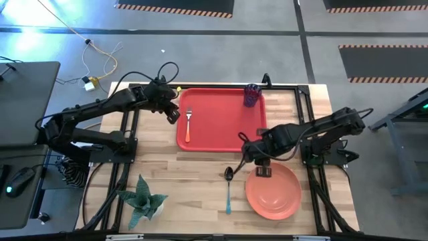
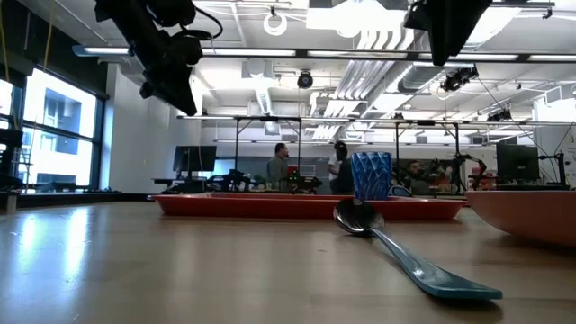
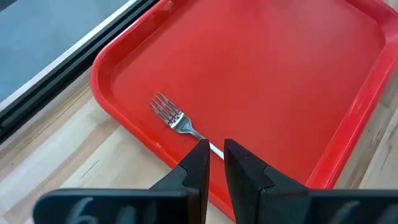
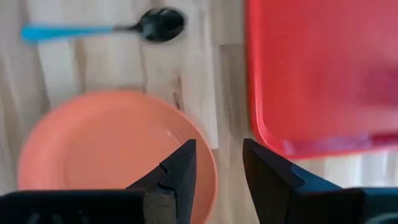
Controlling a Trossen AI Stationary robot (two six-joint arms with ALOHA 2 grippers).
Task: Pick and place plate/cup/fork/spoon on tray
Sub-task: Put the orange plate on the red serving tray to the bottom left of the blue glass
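The plate (image 1: 273, 193) sits on the bare wood, just off the tray's (image 1: 221, 137) near right corner. The right gripper (image 1: 262, 169) hangs over the plate's far rim, fingers parted and holding nothing. The spoon (image 1: 228, 187) lies beside the plate. On the tray, the fork (image 1: 188, 125) lies flat and the cup (image 1: 251, 95) stands upright. The left gripper (image 1: 172, 110) hovers above the fork, fingers narrowly apart, empty.

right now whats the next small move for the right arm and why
Probably swing the right gripper left to hover over the spoon. Its fingers stand part open high above the plate's far rim, and the spoon still lies on the table beside the tray, where the fork and cup already are.
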